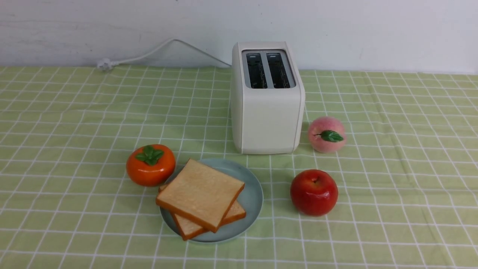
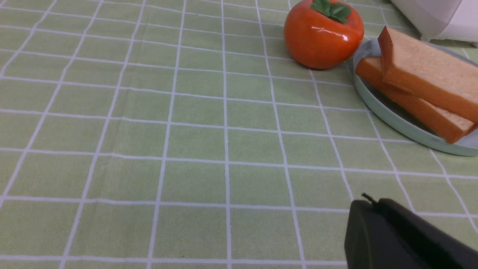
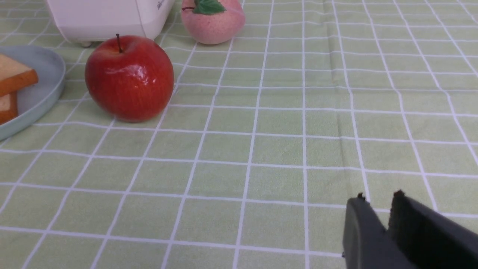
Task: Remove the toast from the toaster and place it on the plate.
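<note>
Both toast slices (image 1: 201, 194) lie stacked on the plate (image 1: 251, 198), well ahead of either gripper; the toaster (image 1: 267, 99) slots look empty. The left gripper (image 2: 368, 220) is closed on nothing; the right gripper (image 3: 377, 215) stands narrowly parted, empty. The loosely stacked top slice could slide off if nudged.

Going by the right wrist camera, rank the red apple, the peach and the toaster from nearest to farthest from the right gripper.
1. Red apple: nearest the right gripper, beside the plate.
2. Peach: farther back, behind the apple.
3. Toaster: about as far as the peach; too close to call.
</note>
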